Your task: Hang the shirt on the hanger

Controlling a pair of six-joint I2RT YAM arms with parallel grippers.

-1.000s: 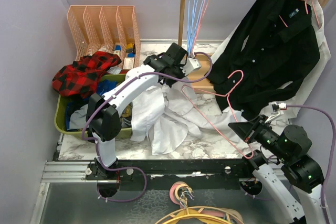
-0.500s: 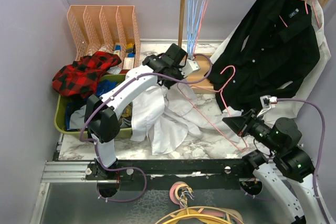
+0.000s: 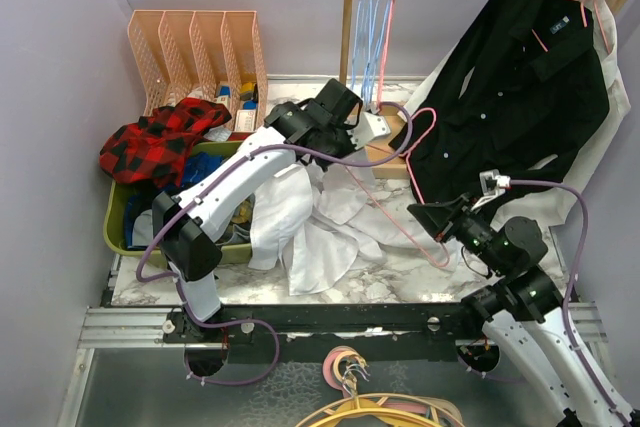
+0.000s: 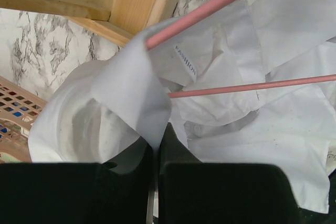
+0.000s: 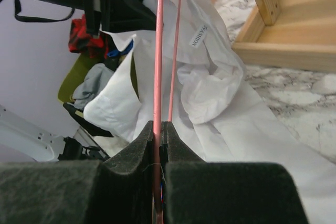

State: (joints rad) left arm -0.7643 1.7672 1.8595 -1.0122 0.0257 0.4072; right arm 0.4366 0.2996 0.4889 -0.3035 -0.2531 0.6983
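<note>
Leftward since the earlier frame, the right gripper [image 3: 418, 215] carries the thin pink triangular hanger [image 5: 158, 51], clamped, over the crumpled white shirt [image 3: 320, 237] heaped on the marble table [image 3: 395, 282]. The left gripper [image 4: 156, 145] pinches a fold; keep it taut.

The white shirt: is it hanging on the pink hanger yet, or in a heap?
Still a heap. The shirt lies crumpled on the table; the left end effector pinches one fold, and the hanger only pokes behind it.
</note>
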